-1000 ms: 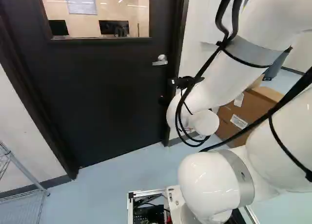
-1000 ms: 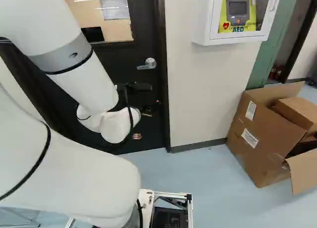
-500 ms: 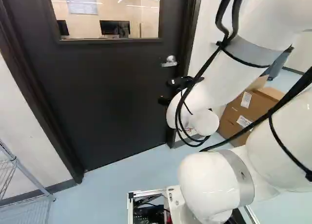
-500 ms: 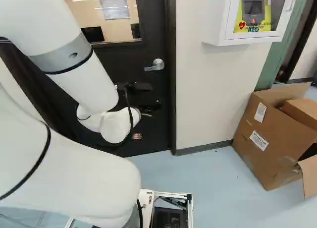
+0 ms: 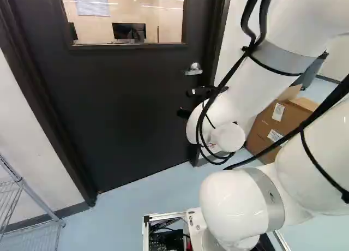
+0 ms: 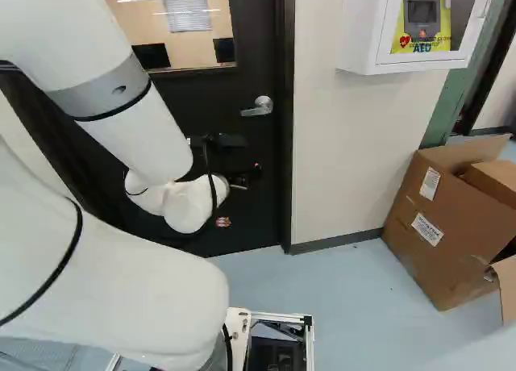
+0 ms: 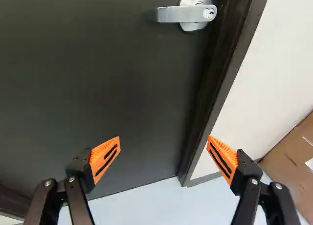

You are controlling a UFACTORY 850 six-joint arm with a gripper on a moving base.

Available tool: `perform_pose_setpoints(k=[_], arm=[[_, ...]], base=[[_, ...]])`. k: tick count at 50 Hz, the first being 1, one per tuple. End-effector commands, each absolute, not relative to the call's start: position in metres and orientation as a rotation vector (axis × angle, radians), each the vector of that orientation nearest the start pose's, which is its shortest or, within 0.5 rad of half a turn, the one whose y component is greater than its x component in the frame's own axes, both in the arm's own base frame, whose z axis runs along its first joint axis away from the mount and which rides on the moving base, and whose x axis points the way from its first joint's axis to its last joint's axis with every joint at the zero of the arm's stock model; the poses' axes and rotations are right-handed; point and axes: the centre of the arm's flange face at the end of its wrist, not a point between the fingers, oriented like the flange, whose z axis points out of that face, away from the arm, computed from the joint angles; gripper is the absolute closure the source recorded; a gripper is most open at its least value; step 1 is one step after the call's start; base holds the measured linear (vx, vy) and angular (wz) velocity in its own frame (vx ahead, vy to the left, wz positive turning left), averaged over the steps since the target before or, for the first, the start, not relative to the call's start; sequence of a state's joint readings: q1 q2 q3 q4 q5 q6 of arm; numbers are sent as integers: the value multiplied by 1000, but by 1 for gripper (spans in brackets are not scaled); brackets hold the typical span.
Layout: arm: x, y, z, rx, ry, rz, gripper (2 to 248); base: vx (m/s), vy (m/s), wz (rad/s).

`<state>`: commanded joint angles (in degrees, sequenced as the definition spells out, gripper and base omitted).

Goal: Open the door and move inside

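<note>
At the doorway: one dark door (image 5: 120, 103), with a window (image 5: 128, 19) in its upper part, seen shut within its frame (image 7: 230, 58). Fitted near the frame: one silver lever handle (image 7: 181, 13), pointed away from the frame and untouched.

Gripper (image 7: 164, 137): fingers (image 7: 104, 159) released and spread wide, nothing held; one is seen against the door, the other against the wall (image 7: 259, 93) past the frame. The handle is placed ahead of them, roughly in line with the gap, well apart; in the right base view it is seen above the gripper.

Change recorded: the base (image 6: 239, 324) has been moved. Door, handle and box (image 6: 439, 218) have all been shifted rightward in both base views, while the arm (image 6: 145, 129) is kept in the same pose over its joint. By this shift, in the left base view, the handle has been brought more nearly above the gripper.

Bearing on the task: an approach is judged to be under way, with opening not begun. The gripper should next be raised and advanced to the handle, which will probably need pressing down before the door is moved. Risk noted: the frame might be struck by the finger on its side if alignment is left uncorrected.
</note>
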<state>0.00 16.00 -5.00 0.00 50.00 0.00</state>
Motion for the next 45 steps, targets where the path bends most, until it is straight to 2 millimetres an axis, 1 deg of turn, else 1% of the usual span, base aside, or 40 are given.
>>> perform_pose_setpoints(k=[12,21,45], arm=[[271,0,366,-2558,0,-1824,3],[276,0,367,-2557,0,-1825,3],[298,0,390,-2504,0,-1897,3]], base=[[0,-4,0],[0,0,0],[0,0,0]])
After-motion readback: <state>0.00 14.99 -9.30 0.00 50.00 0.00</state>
